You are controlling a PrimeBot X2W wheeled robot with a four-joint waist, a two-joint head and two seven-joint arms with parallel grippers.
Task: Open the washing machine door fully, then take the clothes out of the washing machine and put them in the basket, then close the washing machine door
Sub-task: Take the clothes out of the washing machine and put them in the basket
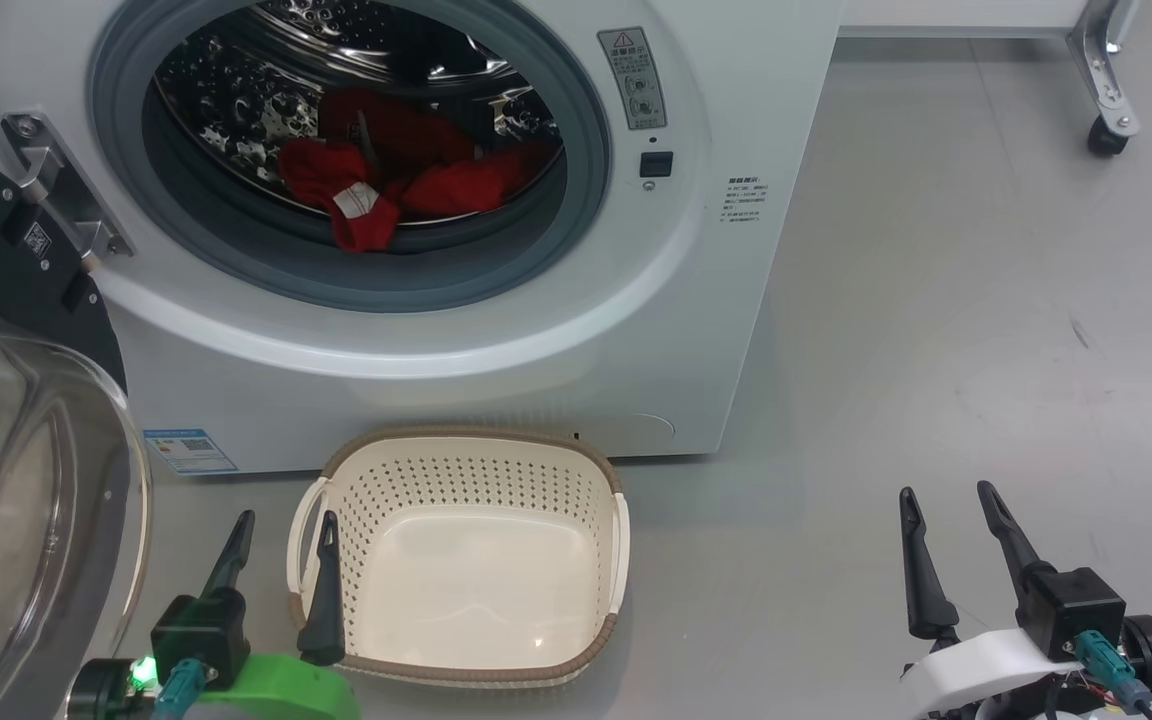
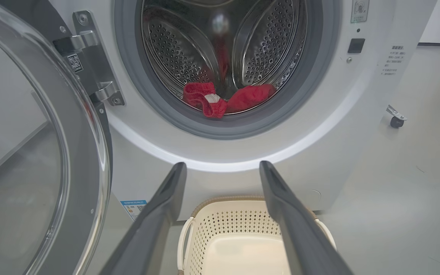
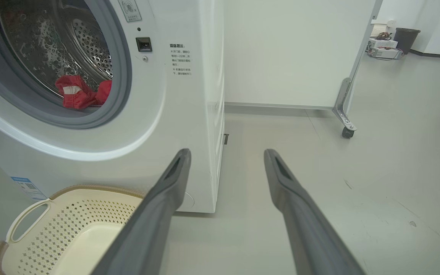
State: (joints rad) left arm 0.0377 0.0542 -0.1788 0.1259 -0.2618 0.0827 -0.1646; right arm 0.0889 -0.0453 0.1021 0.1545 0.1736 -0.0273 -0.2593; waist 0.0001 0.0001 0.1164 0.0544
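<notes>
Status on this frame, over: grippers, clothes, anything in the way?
Open and empty: left gripper, right gripper. The washing machine door stands open; clothes inside washing machine, basket empty. Nothing blocking the opening.

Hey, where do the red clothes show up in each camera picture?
Head view: clothes upper middle, inside the washing machine opening.
Left wrist view: just above centre.
Right wrist view: upper left.
Shared landmark: the basket on the floor below that opening.

Right gripper (image 3: 226, 152) spread wide above floor (image 3: 376, 160). Red clothes (image 3: 76, 91) lay at washing machine (image 3: 147, 126) drum's lip. Basket (image 3: 75, 217) stood just before machine.
</notes>
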